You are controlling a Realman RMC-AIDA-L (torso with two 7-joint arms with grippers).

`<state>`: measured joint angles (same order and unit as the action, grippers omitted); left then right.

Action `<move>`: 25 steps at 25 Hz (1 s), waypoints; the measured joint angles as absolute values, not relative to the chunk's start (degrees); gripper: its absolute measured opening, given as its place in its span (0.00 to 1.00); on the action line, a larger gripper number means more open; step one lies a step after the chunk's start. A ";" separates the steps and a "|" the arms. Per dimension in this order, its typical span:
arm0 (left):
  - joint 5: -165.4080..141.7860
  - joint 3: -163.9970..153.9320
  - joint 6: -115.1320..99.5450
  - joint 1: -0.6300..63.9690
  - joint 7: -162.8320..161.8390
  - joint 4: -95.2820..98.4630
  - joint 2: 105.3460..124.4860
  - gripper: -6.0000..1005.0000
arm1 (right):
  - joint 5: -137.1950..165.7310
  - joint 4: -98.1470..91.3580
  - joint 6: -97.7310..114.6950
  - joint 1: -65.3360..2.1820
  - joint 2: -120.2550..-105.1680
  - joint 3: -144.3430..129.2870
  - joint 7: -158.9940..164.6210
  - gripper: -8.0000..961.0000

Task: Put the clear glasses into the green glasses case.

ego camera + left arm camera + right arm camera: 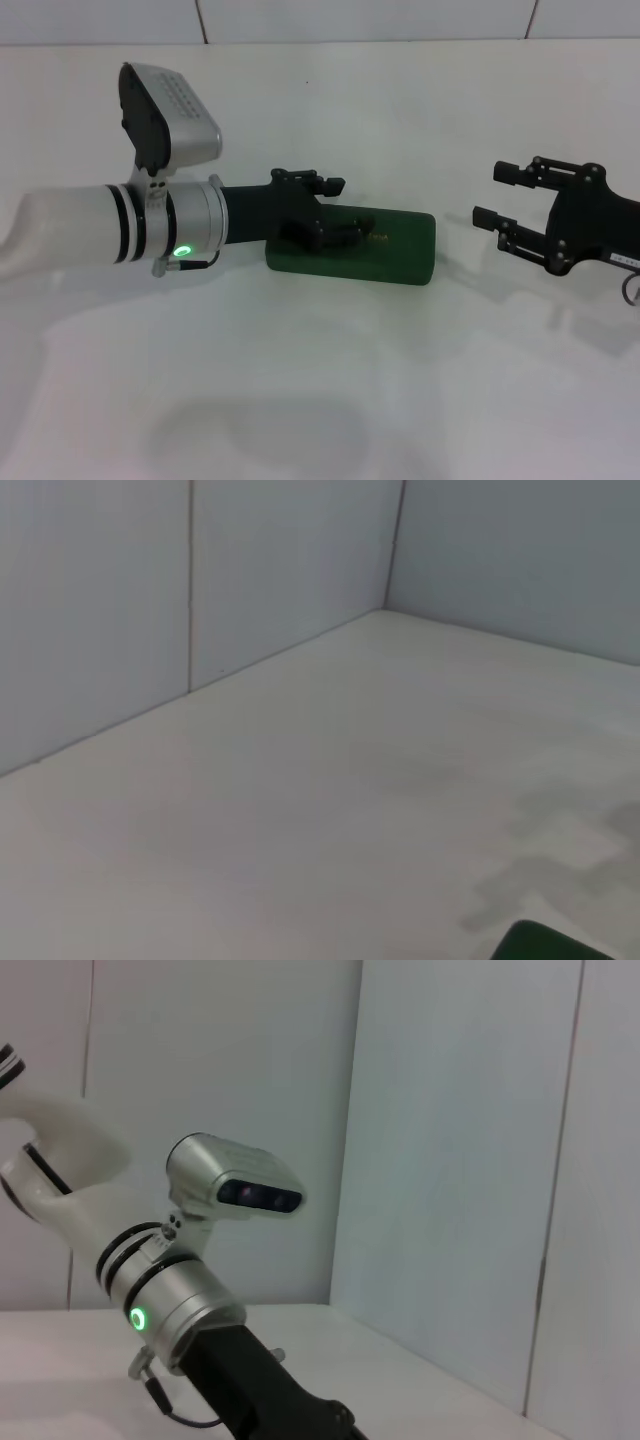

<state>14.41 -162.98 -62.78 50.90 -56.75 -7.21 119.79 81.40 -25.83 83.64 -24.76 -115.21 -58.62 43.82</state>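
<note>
You have wide bare tabletop [320,400] all around the green glasses case [395,255], which lies shut and flat near the middle of the table, its long side running left to right. Its right end and near edge are free, with bare surface running toward you. Beyond it the table runs back to the white panelled wall [360,20]. On its left end the room is taken up by the left arm.

Your left arm comes in low from the left, nearly level with the table, its silver wrist with a lit green ring and the wrist camera housing standing up above it. The left gripper [325,215] reaches over the left part of the case. One black finger [310,181] sits just behind the case's far edge and another lies across the lid, so the fingers are spread apart, straddling the case's top rather than clenched on it. You cannot tell whether the lower finger touches the lid. The left wrist view catches only a dark green corner [545,943] of the case against bare table and wall.

Your right gripper [497,195] hangs at the right, well apart from the case, its two fingers spread wide and empty, pointing left toward it.

The clear glasses cannot be made out in any view.
</note>
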 joint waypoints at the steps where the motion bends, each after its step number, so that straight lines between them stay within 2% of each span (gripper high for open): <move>1: 14.52 -162.98 -62.66 50.77 -56.53 -7.10 119.79 0.68 | 81.40 -25.83 83.61 -24.85 -115.22 -58.62 43.82 0.61; 5: 18.96 -162.97 -65.29 49.94 -54.78 -7.06 119.68 0.69 | 81.37 -25.89 83.57 -25.14 -115.23 -58.40 43.80 0.62; 12: 32.43 -162.95 -87.57 43.85 -44.13 -8.42 118.71 0.70 | 80.99 -26.16 83.57 -26.77 -115.28 -58.38 43.80 0.63; 16: 29.53 -162.93 -100.07 40.87 -47.38 -12.00 115.02 0.71 | 81.33 -26.60 85.56 -28.81 -115.44 -61.03 43.98 0.63; 19: 27.52 -162.95 -105.52 37.67 -45.54 -12.77 113.28 0.72 | 81.35 -26.50 90.10 -31.13 -115.30 -63.41 44.29 0.64; 22: 27.37 -162.94 -106.58 35.96 -43.60 -13.63 113.43 0.73 | 81.43 -26.68 91.35 -32.74 -115.25 -64.97 46.95 0.64; 25: 26.57 -162.95 -107.01 35.24 -42.06 -14.59 114.47 0.75 | 82.10 -26.94 90.60 -33.42 -115.41 -65.98 48.44 0.64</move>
<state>26.57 -162.95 -107.01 35.24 -42.06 -14.59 114.47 82.10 -26.94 90.60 -33.42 -115.41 -65.98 48.45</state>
